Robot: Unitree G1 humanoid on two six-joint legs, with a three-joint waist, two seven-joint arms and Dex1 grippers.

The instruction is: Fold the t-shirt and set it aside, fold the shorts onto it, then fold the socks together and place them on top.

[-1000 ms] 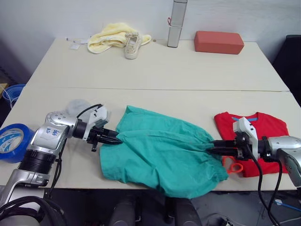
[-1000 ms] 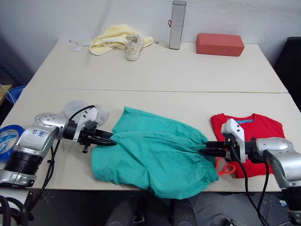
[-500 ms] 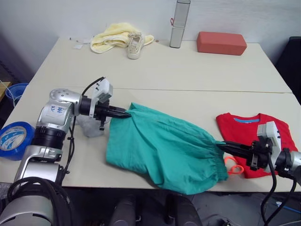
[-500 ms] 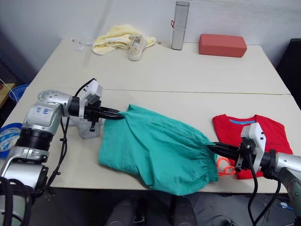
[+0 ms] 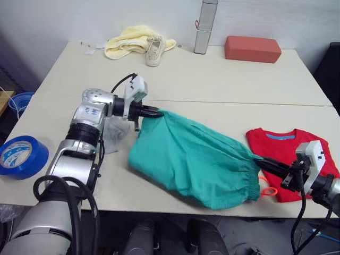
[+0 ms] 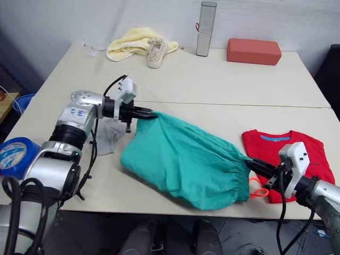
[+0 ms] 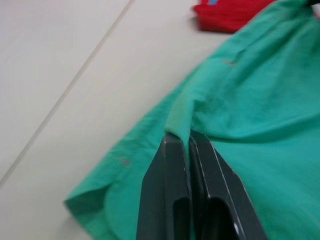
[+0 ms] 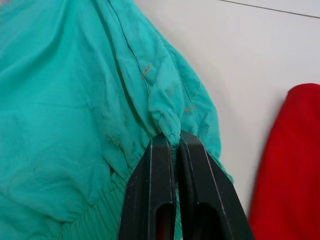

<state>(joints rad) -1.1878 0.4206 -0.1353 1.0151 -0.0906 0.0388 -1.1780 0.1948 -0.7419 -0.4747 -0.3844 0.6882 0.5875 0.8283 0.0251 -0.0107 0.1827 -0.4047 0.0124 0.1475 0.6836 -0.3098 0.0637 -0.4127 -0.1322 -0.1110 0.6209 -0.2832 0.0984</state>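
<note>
Both ends pinched: left end effector [image 5: 158, 112] clamped on one edge of the teal-green fabric shorts [image 5: 196, 159]; right end effector [image 5: 261, 162] clamped near the gathered waistband, so the cloth hangs stretched for a fold, I reckon; bright red folded t-shirt [image 5: 292, 159] waits beside it on the pale desk [image 5: 212, 79].

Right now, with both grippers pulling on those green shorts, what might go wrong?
The shorts lie near the table front edge, so they might slide off if either pinch slips. The left gripper works right beside a grey sock and could drag it. The right gripper could snag the folded t-shirt.
</note>
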